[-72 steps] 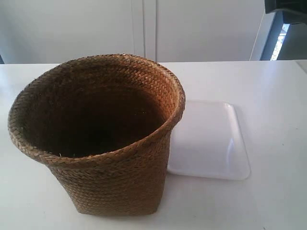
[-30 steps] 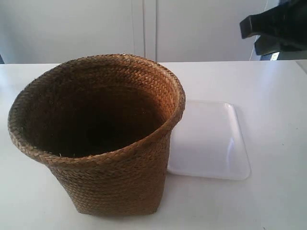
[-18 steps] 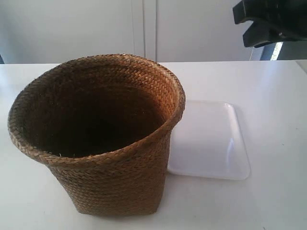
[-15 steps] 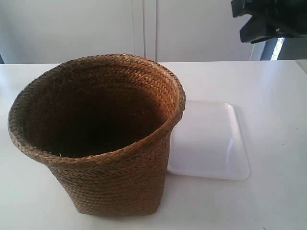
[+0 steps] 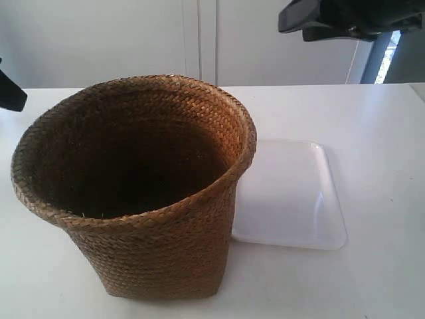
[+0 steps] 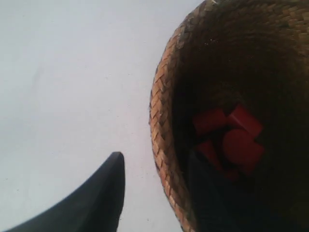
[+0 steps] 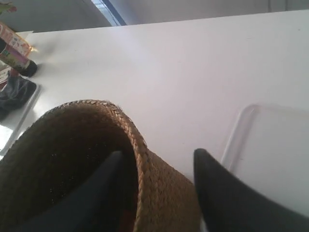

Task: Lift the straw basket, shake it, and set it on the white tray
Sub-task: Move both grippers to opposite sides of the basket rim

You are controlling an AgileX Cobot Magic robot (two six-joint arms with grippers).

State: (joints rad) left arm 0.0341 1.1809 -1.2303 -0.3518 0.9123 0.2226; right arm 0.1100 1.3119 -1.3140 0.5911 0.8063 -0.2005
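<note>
Upright on the counter [image 5: 378, 119]: the straw basket [image 5: 159, 252], wide rim up, base flat on the white surface, not on the white tray [image 5: 292, 193]. Tray lying flat just beside the basket, its near edge hidden behind the basket's wall. Touching or apart, impossible to tell.

At the basket's dark bottom, in the left wrist view, a few red blocks [image 6: 231, 137]. Hard to count, some half lost in shadow. From the exterior view, nothing but a dark inside.

Left claw [image 6: 155, 158] open, still short of the basket's rim. One finger outside, with bare counter between it and the straw. The other outside too, only seen against the dark.

Right claw [image 7: 157, 155] likewise open, in the air clear of the rim, on the basket's tray side, both fingers outside. No contact with the straw.

Of the arm at the exterior view's right [image 5: 345, 16], only a black piece above and beyond the basket, cut by the top edge. Of the arm at the exterior view's left [image 5: 10, 93], a dark sliver beside the basket.

Far beyond the basket in the right wrist view, a colourful bottle-like thing [image 7: 17, 58] and a dark blue bundle [image 7: 14, 94], too blurred to name.
</note>
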